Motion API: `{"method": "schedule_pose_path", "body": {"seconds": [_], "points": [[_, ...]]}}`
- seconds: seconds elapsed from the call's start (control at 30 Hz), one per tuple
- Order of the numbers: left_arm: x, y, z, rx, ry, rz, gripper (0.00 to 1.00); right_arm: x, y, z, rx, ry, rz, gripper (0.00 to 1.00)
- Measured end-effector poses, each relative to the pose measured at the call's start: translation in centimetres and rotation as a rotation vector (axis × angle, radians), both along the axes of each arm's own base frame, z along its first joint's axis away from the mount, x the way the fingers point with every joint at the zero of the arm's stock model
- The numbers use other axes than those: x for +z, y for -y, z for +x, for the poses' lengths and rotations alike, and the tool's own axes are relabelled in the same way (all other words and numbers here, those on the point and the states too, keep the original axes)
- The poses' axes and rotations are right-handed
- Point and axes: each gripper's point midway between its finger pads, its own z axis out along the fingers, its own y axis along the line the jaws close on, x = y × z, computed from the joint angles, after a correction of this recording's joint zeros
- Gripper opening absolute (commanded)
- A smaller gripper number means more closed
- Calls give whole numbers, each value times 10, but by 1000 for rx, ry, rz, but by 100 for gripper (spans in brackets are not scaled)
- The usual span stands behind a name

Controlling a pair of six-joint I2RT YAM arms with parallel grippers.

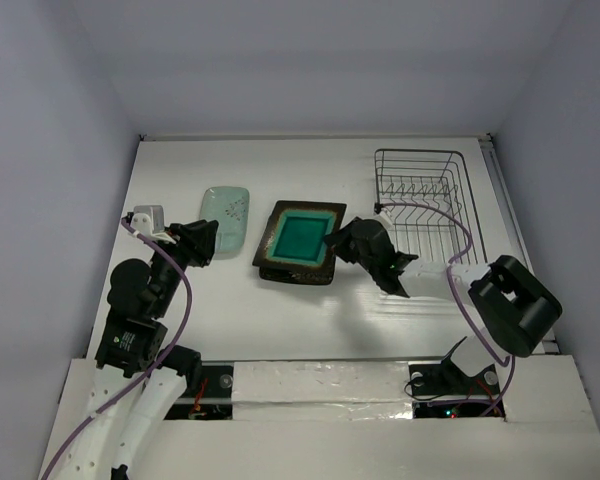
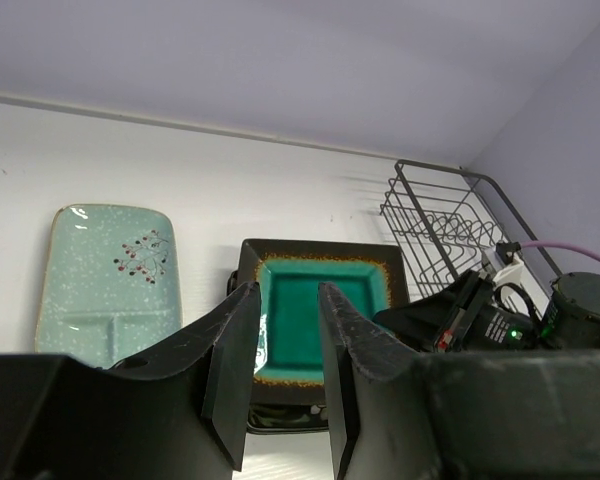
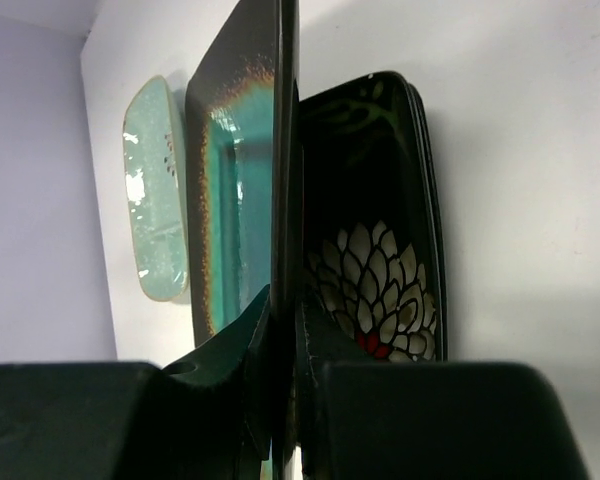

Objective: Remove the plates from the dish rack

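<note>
The dark-rimmed plate with teal centre [image 1: 298,238] lies on the black floral plate [image 1: 292,276], left of the dish rack [image 1: 420,200]. My right gripper [image 1: 332,240] is shut on the teal plate's right rim. The right wrist view shows its jaws [image 3: 285,310] pinching that rim [image 3: 280,150], with the floral plate [image 3: 375,280] just beneath. The mint-green plate [image 1: 226,218] lies flat on the table further left. My left gripper [image 1: 206,240] is open and empty beside its near left edge. The left wrist view shows my open left gripper [image 2: 285,295], the mint plate [image 2: 100,270] and the teal plate [image 2: 320,300].
The rack holds no plates in the top view and stands at the back right, also in the left wrist view [image 2: 445,230]. White walls close the table at the back and sides. The right arm [image 2: 460,315] reaches across in front of the rack.
</note>
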Motion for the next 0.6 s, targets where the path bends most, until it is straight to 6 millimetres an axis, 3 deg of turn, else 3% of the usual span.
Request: {"method": "schedule_pose_path", "body": {"seconds": [0.17,0.3,0.6], "points": [[1,0,-1,0,4,-4,27,-6,-2,-7,17,-9,26,0],[1,0,-1,0,4,-4,27,-9,-8,-9,44,-14,46,7],[1,0,-1,0,5,-5,27,-14,-14,-15,112,-22,13,49]]}}
